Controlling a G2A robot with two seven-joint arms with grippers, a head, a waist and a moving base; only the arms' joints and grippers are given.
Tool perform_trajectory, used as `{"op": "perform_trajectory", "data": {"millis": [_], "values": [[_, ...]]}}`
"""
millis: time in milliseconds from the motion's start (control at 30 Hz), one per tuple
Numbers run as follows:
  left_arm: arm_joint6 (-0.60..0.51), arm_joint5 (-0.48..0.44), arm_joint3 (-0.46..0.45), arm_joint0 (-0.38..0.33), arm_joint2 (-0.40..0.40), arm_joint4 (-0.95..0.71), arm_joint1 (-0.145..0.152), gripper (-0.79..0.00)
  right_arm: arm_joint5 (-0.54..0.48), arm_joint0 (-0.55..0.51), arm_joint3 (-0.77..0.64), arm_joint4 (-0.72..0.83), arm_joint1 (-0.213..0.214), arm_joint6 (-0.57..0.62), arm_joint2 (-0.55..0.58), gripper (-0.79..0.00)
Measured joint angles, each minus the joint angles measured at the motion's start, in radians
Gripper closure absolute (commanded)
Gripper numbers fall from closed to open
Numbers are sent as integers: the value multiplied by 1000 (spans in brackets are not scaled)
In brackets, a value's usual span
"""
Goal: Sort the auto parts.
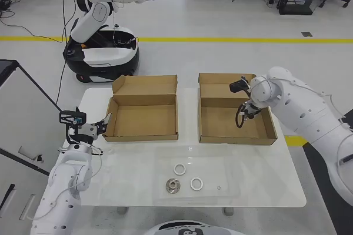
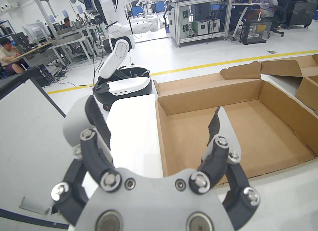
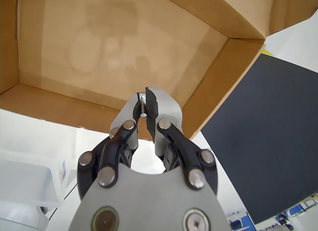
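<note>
Bolt (image 3: 142, 107) clamped in my right hand (image 3: 144, 96) above the right box (image 3: 99, 43), for dropping in; left hand (image 2: 154, 104) hangs spread, empty, beside left box (image 2: 260, 130).

Two cardboard boxes (image 1: 144, 120) (image 1: 220, 123), two white rings (image 1: 180, 169) (image 1: 196, 184), one metal hub (image 1: 173, 186), one bolt (image 3: 142, 107).

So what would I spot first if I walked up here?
Two open cardboard boxes sit side by side on the white table. The right gripper pinches a small screw above the right box, and two white rings with a metal part lie on the table nearer the robot.
</note>
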Motion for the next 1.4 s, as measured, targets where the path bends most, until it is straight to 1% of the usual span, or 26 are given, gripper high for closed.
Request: {"op": "perform_trajectory", "data": {"millis": [200, 367, 500, 900, 1200, 1267, 1300, 1333, 1367, 1400], "values": [[0, 0, 0, 0, 0, 0, 0, -785, 44, -22, 50, 34, -29, -40, -5, 0], [0, 0, 0, 0, 0, 0, 0, -785, 65, -40, 100, 57, -44, -60, 0, 0], [0, 0, 0, 0, 0, 0, 0, -785, 72, -55, 127, 37, -51, -71, -4, 0], [0, 0, 0, 0, 0, 0, 0, -785, 101, -72, 172, -79, -57, -96, 0, 0], [0, 0, 0, 0, 0, 0, 0, -785, 114, -104, 171, -76, -54, -113, 38, 0], [0, 0, 0, 0, 0, 0, 0, -785, 117, -111, 165, -75, -53, -114, 47, -323], [0, 0, 0, 0, 0, 0, 0, -785, 119, -114, 160, -78, -51, -116, 53, -391], [0, 0, 0, 0, 0, 0, 0, -785, 121, -117, 155, -82, -51, -118, 56, -616], [0, 0, 0, 0, 0, 0, 0, -785, 122, -119, 149, -85, -49, -119, 60, -785], [0, 0, 0, 0, 0, 0, 0, -785, 125, -120, 139, -93, -48, -118, 65, -785]]}}
